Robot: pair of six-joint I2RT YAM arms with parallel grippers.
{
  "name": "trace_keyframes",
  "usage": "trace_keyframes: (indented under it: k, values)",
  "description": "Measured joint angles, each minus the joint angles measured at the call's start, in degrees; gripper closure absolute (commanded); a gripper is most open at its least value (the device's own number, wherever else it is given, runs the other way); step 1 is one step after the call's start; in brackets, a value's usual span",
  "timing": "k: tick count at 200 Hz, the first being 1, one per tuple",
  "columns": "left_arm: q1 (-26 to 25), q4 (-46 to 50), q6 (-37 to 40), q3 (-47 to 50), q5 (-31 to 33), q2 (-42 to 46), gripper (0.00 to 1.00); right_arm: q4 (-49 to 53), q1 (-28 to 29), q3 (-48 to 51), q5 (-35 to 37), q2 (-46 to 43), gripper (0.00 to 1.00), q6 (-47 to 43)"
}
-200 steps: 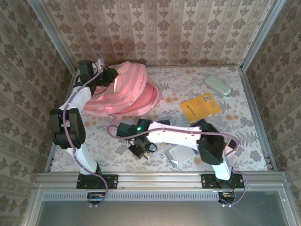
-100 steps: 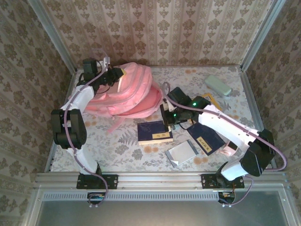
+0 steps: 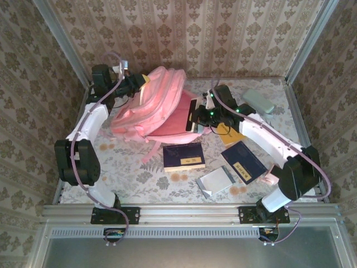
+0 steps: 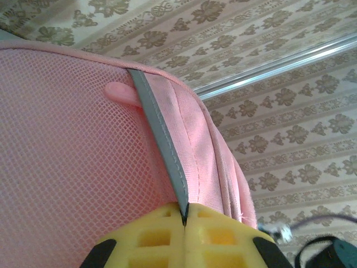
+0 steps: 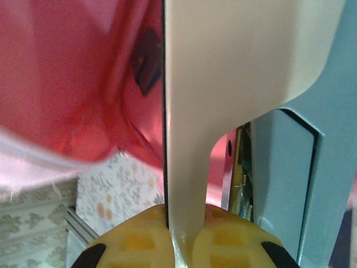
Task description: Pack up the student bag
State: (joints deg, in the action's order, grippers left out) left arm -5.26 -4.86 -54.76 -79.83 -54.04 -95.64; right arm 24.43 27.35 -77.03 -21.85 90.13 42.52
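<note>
1. Walls (image 3: pixel 189 39) in patterned paper close behind and to the left of the student bag (image 3: pixel 150 106). Bag at the far left corner of the table (image 3: pixel 134 178), propped up at a tilt, opening turned to the right.
2. Most open room in front of the bag: bare patterned tabletop down to the metal rail (image 3: pixel 189 211), widest at the bag's front left.
3. Tighter to the right of the bag, with the right arm stretched across that side.
4. Left hand (image 3: pixel 135 85) at the bag's top edge, clamped tight on a grey strip (image 4: pixel 162 139) beside the pink mesh panel, yellow pads (image 4: pixel 150 237) pressed together on it.
5. Right hand (image 3: pixel 196 114) at the bag's opening, closed on a stapler held edge-on between the pads, the stapler's cream base alongside the red lining (image 5: pixel 72 72).
6. Inside the bag: red lining and one small dark patch; other contents not possible to tell.
7. Outside the bag, on the table:
   - dark blue book (image 3: pixel 183 156) just in front of the bag;
   - second dark blue book (image 3: pixel 244 162) to the bag's front right, well apart from it;
   - silvery flat packet (image 3: pixel 216 181) between those two books, nearer the rail;
   - yellow book (image 3: pixel 225 132) right of the bag, partly under the right arm;
   - pale green case (image 3: pixel 257 100) well to the bag's right, near the back wall.
</note>
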Motion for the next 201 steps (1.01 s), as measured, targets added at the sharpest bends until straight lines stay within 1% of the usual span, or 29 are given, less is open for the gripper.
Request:
trace_keyframes:
  k: [44, 84, 135, 142, 146, 150, 160, 168, 187, 201]
  values:
    - [-1.14, -1.64, -1.03, 0.81, -1.57, 1.14, 1.00, -8.70, -1.33, -8.17, -3.06, 12.11, 1.00, 7.69]
    - [-1.86, -2.56, -1.14, 1.57, -2.27, 2.19, 1.00, -16.20, 1.29, -16.02, -4.98, 23.47, 0.98, 14.38]
    - [-2.89, -5.81, -2.73, 2.97, -2.75, 2.36, 1.00, -33.40, 5.11, -16.98, -5.51, 35.60, 0.96, 26.97]
    - [-2.93, -6.03, -2.95, 2.97, -2.78, 2.36, 1.00, -34.95, 5.55, -17.25, -5.35, 37.16, 0.93, 28.26]
    - [-2.97, -6.19, -3.06, 2.97, -2.80, 2.36, 1.00, -35.47, 5.75, -17.59, -5.25, 37.90, 0.90, 28.76]
    - [-2.97, -6.36, -3.17, 2.97, -2.84, 2.36, 1.00, -36.00, 6.03, -18.10, -5.16, 38.75, 0.84, 29.31]
    - [-2.97, -6.84, -3.45, 2.99, -2.89, 2.36, 1.00, -37.00, 6.64, -19.28, -4.85, 40.28, 0.58, 29.94]
    - [-2.97, -7.37, -3.61, 3.10, -2.99, 2.34, 1.00, -37.55, 7.15, -20.06, -4.59, 41.03, 0.47, 30.18]
    - [-2.95, -8.24, -3.80, 3.54, -3.21, 2.25, 1.00, -38.47, 7.85, -21.07, -4.24, 41.18, 0.33, 30.03]
    - [-2.91, -8.57, -4.07, 3.87, -3.28, 2.23, 1.00, -39.30, 8.31, -21.51, -3.91, 41.18, 0.30, 29.55]
